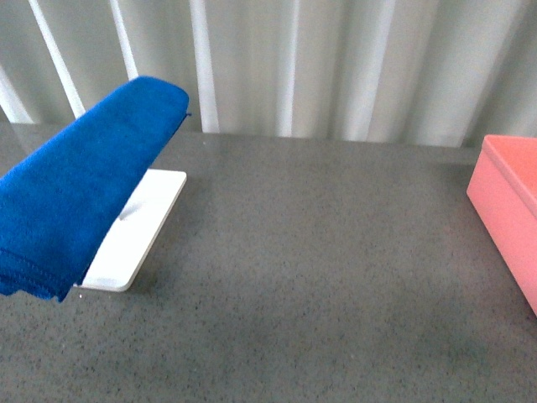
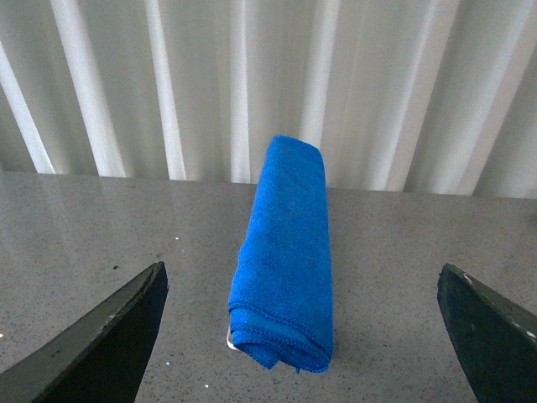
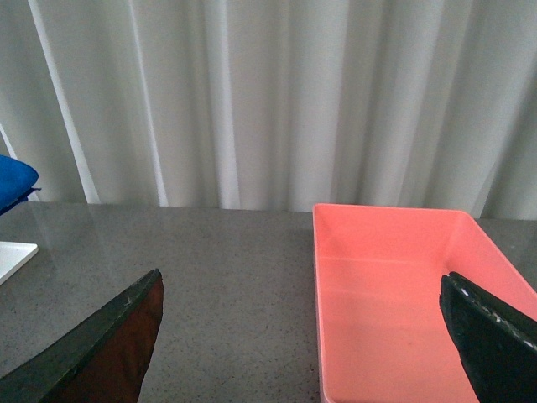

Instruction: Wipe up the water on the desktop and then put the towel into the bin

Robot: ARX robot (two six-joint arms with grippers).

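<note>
While neither arm shows in the front view, it alone gathers the whole scene: the towel (image 1: 84, 180) fills the left side of the frame, a folded blue length rising from the lower left edge towards the upper left. It is raised above the white tray (image 1: 143, 227), which lies on the desktop (image 1: 319, 277). The bin (image 1: 499, 210) is cut off at the right edge, well apart from the towel. The left wrist view shows the towel (image 2: 285, 252) end on in the middle of the frame, its stitched hem nearest the camera and a sliver of white beneath that end; what carries it is hidden. The left gripper (image 2: 302, 273) is spread wide, its dark fingers (image 2: 109, 336) standing to either side of the towel and apart from it. The right wrist view looks into the bin (image 3: 386, 210), showing the pink floor and inner walls that the front view does not give. A tip of the towel (image 3: 13, 180) and a corner of the white tray (image 3: 13, 256) sit at the frame's edge, far from the bin. The right gripper (image 3: 300, 277) is also wide apart and grasps nothing.
</note>
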